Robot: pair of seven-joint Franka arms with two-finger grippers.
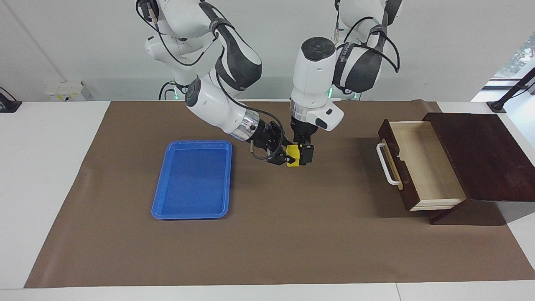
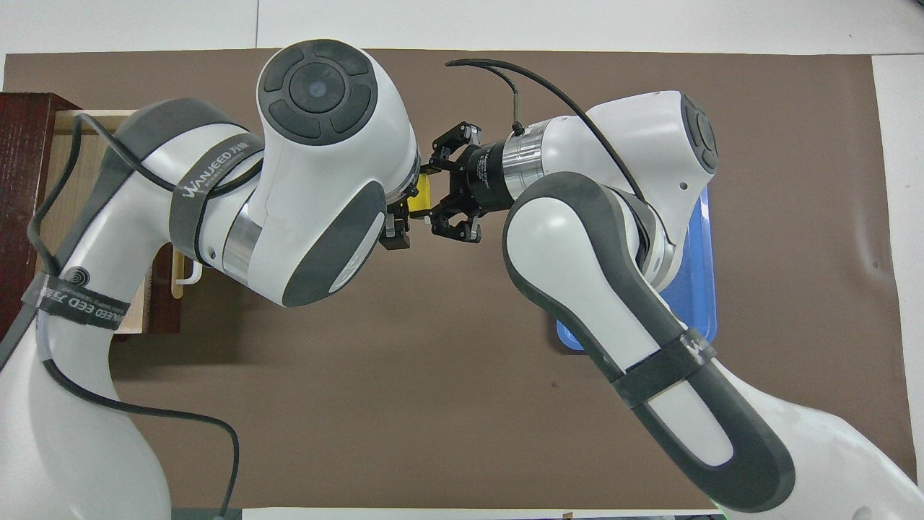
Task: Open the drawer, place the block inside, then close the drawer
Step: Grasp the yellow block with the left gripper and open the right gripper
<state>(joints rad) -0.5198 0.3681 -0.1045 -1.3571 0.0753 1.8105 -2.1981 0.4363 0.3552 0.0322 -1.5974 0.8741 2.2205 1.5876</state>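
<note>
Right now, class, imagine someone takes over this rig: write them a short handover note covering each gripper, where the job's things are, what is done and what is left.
Right gripper: shut on the block, holding it up over the brown mat beside the blue tray.
Left gripper: open, its fingers set around the same block from above; no grip yet.
Drawer: pulled open at the left arm's end of the table, nothing in it.
Done: drawer opened, block picked up and brought to the handover spot.
Left: left gripper closes on the block, right lets go, block goes into the drawer, drawer gets pushed shut.
</note>
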